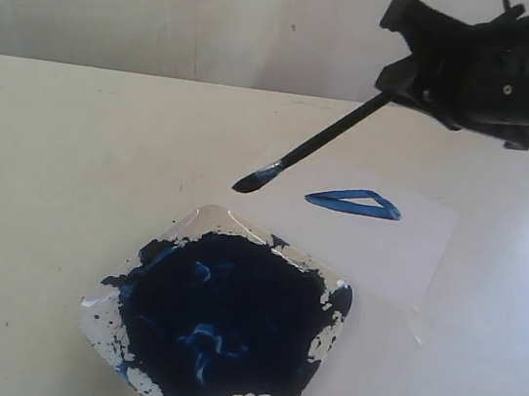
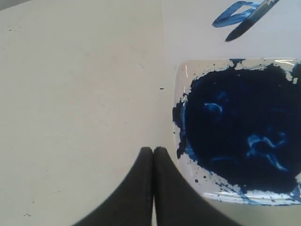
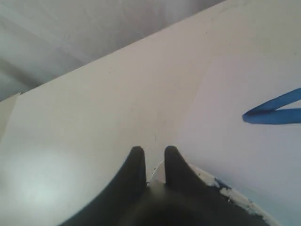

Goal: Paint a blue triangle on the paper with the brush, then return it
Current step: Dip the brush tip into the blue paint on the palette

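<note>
The cream tabletop (image 1: 77,132) carries a clear paint-smeared tray (image 1: 192,222) with the white paper (image 1: 405,247) just beyond it. The right gripper (image 3: 154,151) clamps the tilted brush (image 1: 327,140), whose tip is at the paper's left edge. The left gripper (image 2: 153,150) is closed and empty. The blue triangle (image 1: 347,208) lies on the paper.

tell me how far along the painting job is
Done: the blue triangle is a closed outline on the paper. In hand: the right end effector grips the brush, its stained bristles off to the triangle's side, near the paint tray. Left: returning the brush.
</note>
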You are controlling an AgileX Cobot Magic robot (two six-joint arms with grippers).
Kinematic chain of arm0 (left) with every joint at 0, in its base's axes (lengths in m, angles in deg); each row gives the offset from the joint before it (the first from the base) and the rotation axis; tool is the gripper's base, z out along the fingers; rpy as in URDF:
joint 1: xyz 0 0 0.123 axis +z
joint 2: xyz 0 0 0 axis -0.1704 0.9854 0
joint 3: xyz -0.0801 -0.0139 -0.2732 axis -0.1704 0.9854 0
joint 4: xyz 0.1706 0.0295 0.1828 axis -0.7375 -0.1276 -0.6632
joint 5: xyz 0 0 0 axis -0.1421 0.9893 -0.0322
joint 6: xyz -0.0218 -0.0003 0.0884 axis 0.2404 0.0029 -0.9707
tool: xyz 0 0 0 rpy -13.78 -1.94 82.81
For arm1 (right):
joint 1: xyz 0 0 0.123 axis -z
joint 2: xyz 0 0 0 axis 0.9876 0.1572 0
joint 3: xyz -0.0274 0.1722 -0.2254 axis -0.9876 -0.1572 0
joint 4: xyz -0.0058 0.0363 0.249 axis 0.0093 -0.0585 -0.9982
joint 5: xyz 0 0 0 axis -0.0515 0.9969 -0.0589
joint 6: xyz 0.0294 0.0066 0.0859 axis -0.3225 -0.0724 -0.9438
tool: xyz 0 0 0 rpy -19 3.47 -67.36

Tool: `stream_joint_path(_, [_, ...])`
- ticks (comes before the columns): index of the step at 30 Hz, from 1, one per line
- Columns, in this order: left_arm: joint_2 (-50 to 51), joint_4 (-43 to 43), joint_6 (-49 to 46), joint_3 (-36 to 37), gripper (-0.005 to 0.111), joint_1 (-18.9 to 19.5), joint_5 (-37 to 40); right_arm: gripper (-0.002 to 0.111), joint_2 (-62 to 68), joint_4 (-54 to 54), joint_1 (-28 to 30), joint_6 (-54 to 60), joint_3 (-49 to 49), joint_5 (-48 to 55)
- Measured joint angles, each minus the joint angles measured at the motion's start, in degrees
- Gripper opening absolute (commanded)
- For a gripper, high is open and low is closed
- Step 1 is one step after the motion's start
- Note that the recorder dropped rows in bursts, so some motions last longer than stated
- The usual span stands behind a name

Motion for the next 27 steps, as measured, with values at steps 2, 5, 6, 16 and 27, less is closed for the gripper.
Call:
stream_joint_path(2, [0.0, 1.3, 0.0, 0.0, 0.0, -0.3, 0.0, 0.0, 3.2, -9.1, 1.1, 8.0, 0.0, 3.1])
stream_joint_path(5, [0.0, 2.3, 0.0, 0.0, 0.0, -1.4, 0.2, 0.0, 8.2, -20.0, 3.6, 17.4, 0.0, 12.6])
stream_joint_path(6, [0.0, 2.3, 0.0, 0.0, 0.0, -1.8, 0.3, 0.0, 9.6, -23.1, 4.6, 19.2, 0.0, 15.3])
stream_joint_path(16, [0.0, 2.5, -0.8, 0.0, 0.0, -5.0, 1.0, 0.0, 15.8, -31.5, 10.7, 27.6, -1.4, 26.1])
stream_joint_path(27, [0.0, 2.6, -1.9, 1.6, 0.0, -5.0, -0.5, 0.0, 15.8, -44.1, 16.4, 47.3, -15.0, 35.3])
